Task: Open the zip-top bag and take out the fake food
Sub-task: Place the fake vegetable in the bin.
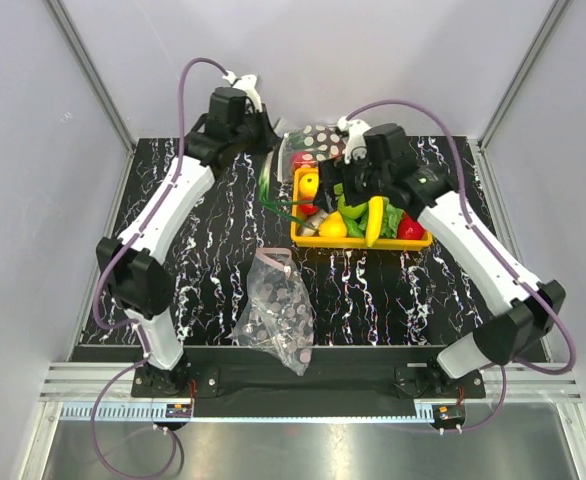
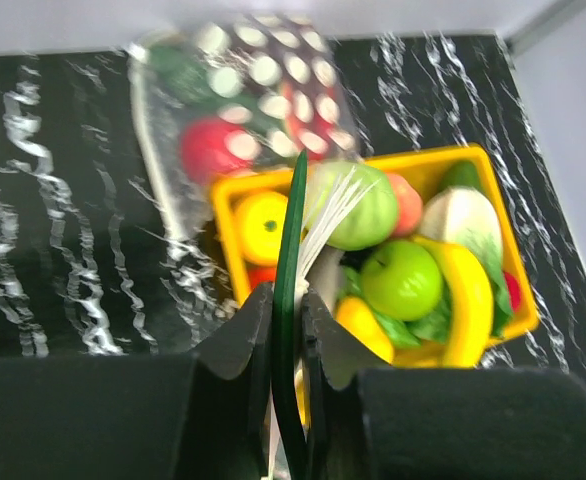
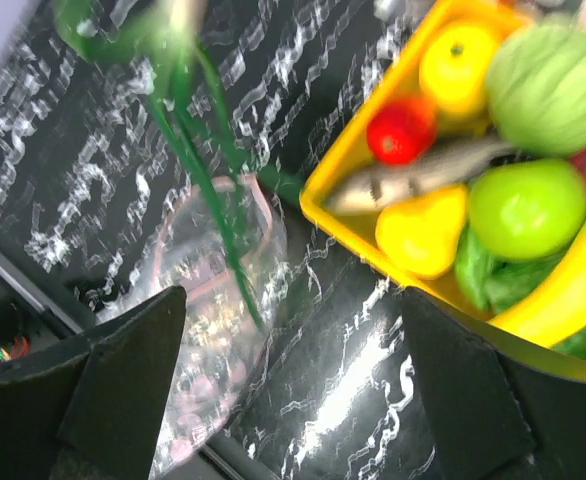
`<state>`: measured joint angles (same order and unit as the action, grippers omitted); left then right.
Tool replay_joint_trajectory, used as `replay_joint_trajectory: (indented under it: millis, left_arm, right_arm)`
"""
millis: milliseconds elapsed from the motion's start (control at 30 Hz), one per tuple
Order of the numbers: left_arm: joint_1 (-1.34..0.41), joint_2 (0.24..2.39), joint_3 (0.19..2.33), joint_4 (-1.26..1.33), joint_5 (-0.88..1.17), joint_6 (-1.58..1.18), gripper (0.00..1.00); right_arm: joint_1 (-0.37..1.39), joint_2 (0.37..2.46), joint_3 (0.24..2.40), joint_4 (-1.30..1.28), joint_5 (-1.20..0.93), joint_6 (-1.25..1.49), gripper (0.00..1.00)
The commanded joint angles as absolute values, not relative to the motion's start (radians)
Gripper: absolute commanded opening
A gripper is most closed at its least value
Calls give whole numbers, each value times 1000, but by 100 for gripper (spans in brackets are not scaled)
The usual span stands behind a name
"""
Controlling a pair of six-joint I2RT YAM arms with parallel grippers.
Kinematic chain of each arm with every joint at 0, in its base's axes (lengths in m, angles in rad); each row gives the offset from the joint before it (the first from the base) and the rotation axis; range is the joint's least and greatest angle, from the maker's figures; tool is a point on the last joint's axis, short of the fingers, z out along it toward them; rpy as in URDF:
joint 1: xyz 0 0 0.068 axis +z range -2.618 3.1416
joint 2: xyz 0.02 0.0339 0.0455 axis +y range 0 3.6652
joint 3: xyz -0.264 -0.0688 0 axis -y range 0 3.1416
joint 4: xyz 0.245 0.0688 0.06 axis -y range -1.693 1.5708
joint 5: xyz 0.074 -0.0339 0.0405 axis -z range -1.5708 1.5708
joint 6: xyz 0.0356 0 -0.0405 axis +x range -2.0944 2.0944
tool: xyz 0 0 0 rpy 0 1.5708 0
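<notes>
Black table point(image 1: 213, 260) veined white; grey walls point(image 1: 33, 150) on three sides; a metal rail point(image 1: 303, 388) along the near edge. The zip-top bag point(image 1: 278, 310) lay crumpled near the front centre, apart from both arms. The fake food point(image 1: 368, 218) sat heaped in a yellow tray point(image 1: 358, 242) farther back, with a spotted bag point(image 1: 315, 143) against the tray's far corner.

From overhead the right arm covered part of the tray, both sets of fingers were hidden, and the zip-top bag's contents could not be made out. The left wrist view, blurred, showed the left gripper point(image 2: 286, 300) pinched nearly shut on a thin green stalk point(image 2: 291, 240) with pale strands. The right wrist view showed the right gripper point(image 3: 288, 320) spread wide and holding nothing, with the zip-top bag to one side and the tray to the other. The stalk crossed in front of the zip-top bag's pink-edged mouth.
</notes>
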<state>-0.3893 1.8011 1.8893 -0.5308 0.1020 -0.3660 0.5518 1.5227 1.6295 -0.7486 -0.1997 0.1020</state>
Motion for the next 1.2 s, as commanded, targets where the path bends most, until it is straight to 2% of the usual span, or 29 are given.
replay_joint_trajectory:
  millis: [0,300,667,767,800,900,933,967,1000,1033,1067,1100,1133,1167]
  left_arm:
    - [-414,1816,1970,-552,159,-409,0]
    - [-442,1803,1893,-416,337,-659,0]
    - [-454,1714,1721,-203,433,-860,0]
    - [-454,1700,1700,-180,445,-899,0]
    - [-456,1694,1683,-167,449,-911,0]
    - [-456,1681,1655,-135,454,-933,0]
    - [-456,1678,1652,-132,454,-933,0]
    - [-454,1678,1648,-129,454,-931,2]
    - [-454,1677,1649,-129,456,-928,15]
    - [-453,1678,1649,-129,457,-927,25]
    - [-453,1680,1651,-136,456,-913,39]
    - [-453,1680,1660,-147,450,-902,51]
    - [-451,1680,1669,-164,431,-885,67]
    - [-448,1674,1677,-202,419,-849,74]
  right_arm:
    - [537,1468,1677,-633,-227,113,95]
    - [540,1594,1617,-335,-440,302,91]
    - [548,1643,1526,-201,-384,339,86]
    - [548,1643,1510,-195,-373,339,74]
    - [548,1643,1506,-193,-373,339,60]
    - [548,1643,1506,-207,-368,333,43]
    - [548,1643,1508,-212,-368,331,32]
    - [548,1643,1511,-216,-365,330,26]
    - [548,1643,1514,-230,-359,333,20]
    - [548,1644,1519,-241,-350,334,6]
    - [549,1646,1532,-255,-339,333,2]
    - [548,1646,1540,-285,-309,331,0]
    - [548,1651,1551,-304,-289,327,0]
    - [546,1652,1574,-322,-250,305,0]
